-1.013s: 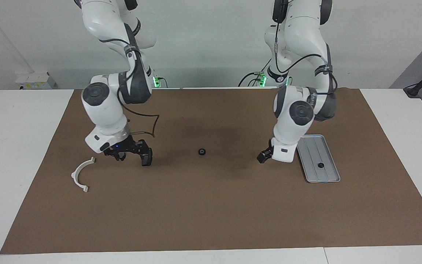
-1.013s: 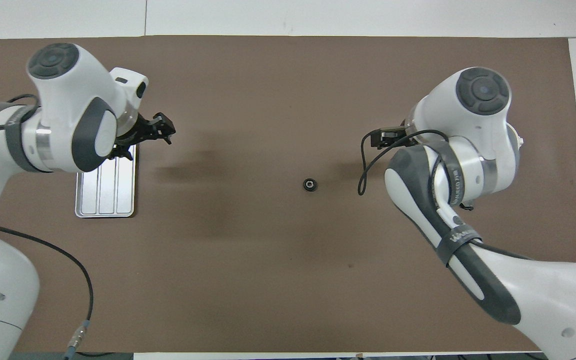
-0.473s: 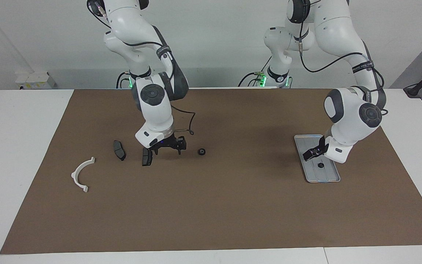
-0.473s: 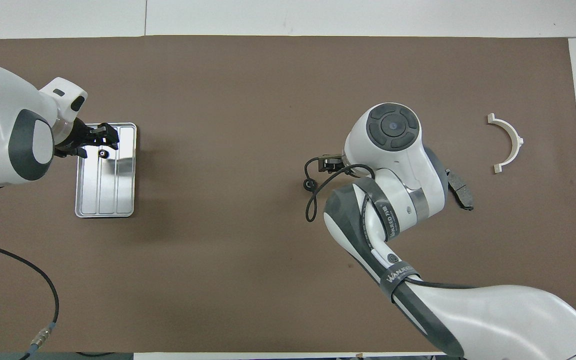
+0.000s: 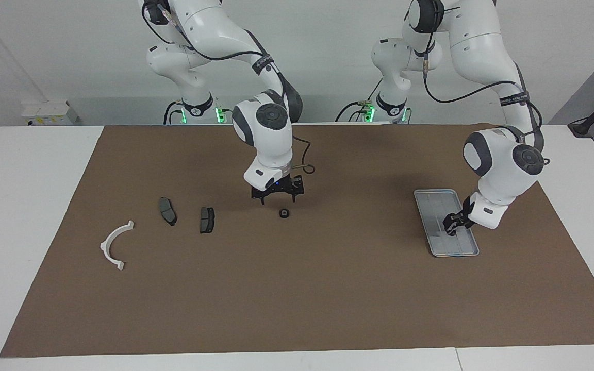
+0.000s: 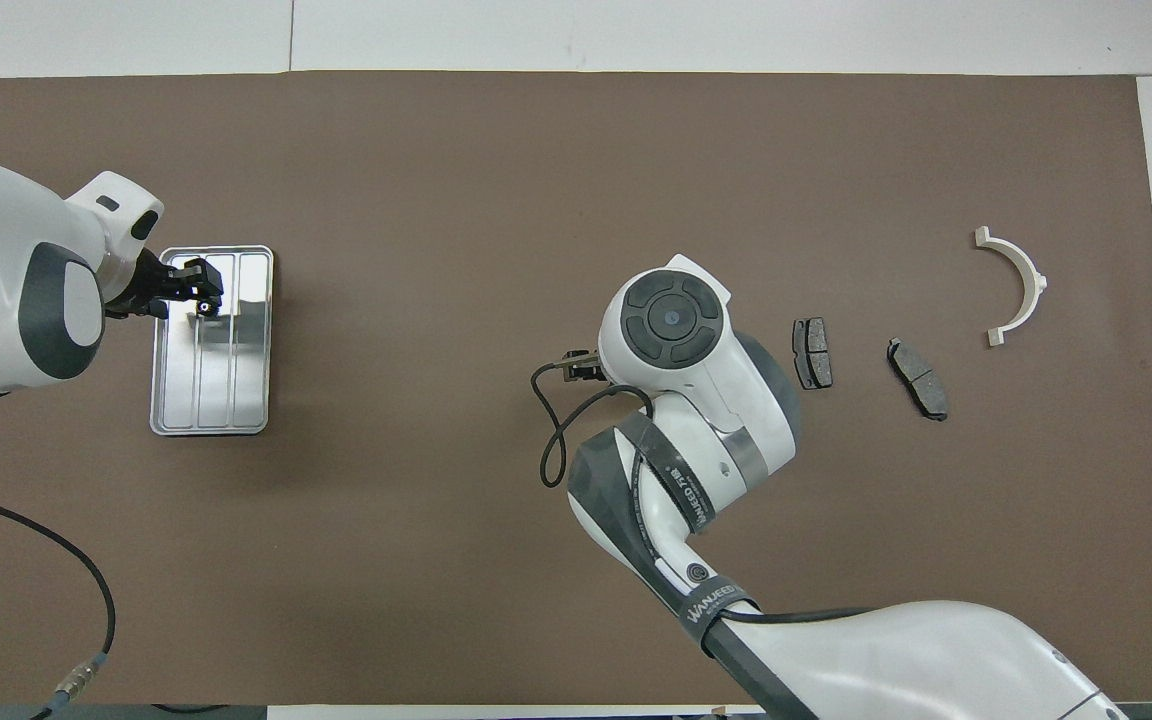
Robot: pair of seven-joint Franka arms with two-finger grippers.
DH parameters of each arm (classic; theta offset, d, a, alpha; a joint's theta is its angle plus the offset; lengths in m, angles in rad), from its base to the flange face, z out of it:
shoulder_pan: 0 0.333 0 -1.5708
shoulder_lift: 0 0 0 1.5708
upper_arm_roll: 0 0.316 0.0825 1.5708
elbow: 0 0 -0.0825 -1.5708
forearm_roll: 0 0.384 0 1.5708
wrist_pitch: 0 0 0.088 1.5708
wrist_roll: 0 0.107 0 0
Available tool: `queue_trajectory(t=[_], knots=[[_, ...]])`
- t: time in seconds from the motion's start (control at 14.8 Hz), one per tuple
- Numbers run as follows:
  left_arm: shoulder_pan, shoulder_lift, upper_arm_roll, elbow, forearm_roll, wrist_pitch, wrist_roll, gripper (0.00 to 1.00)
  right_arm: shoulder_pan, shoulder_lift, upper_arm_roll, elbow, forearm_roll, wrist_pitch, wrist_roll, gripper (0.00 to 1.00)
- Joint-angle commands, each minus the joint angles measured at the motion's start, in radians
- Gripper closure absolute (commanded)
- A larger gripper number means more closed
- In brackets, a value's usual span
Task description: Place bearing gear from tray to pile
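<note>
In the facing view, the left gripper (image 5: pixel 451 224) is reaching down into the tray (image 5: pixel 431 198), which is lying on the brown mat (image 5: pixel 297 288) toward the left arm's end of the table; its fingers are closing in around the small dark bearing gear there, though the gear itself is hidden behind them and it is not possible to tell whether they are already gripping it. The right gripper (image 5: pixel 278 195) is hanging low with its jaws spread wide and holding nothing, just above a second small black gear (image 5: pixel 284 213) that is resting on the mat near the middle. Toward the right arm's end, two dark brake pads (image 5: pixel 207 219) are lying side by side, apart from each other, and a white half-ring (image 5: pixel 115 245) is lying well apart from them, farther from the robots. In the overhead view, the left gripper (image 6: pixel 198 296) is sitting over the tray's (image 6: pixel 211 425) end farther from the robots, and the bearing gear (image 6: pixel 203 308) is showing as a small dark ring between its fingertips. The right gripper is hiding under its own arm's wrist, as is the second gear. The brake pads (image 6: pixel 813 352) and the half-ring (image 6: pixel 1016 285) are lying in the open on the mat (image 6: pixel 436 150).
</note>
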Motion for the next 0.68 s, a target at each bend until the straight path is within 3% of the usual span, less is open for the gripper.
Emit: queue_trajectory(t=[0.0, 0.41, 0.61], knots=[[0.009, -0.037, -0.006, -0.075, 0.017, 0.057, 0.012, 0.31, 0.008, 0.041, -0.002, 0.003, 0.002, 0.059, -0.001, 0.00], [0.002, -0.035, -0.006, -0.082, 0.015, 0.068, 0.000, 0.31, -0.009, 0.073, -0.004, 0.003, 0.005, 0.096, -0.033, 0.00], [-0.003, -0.028, -0.007, -0.088, 0.015, 0.093, -0.014, 0.36, -0.015, 0.073, -0.002, 0.000, 0.004, 0.096, -0.036, 0.00]])
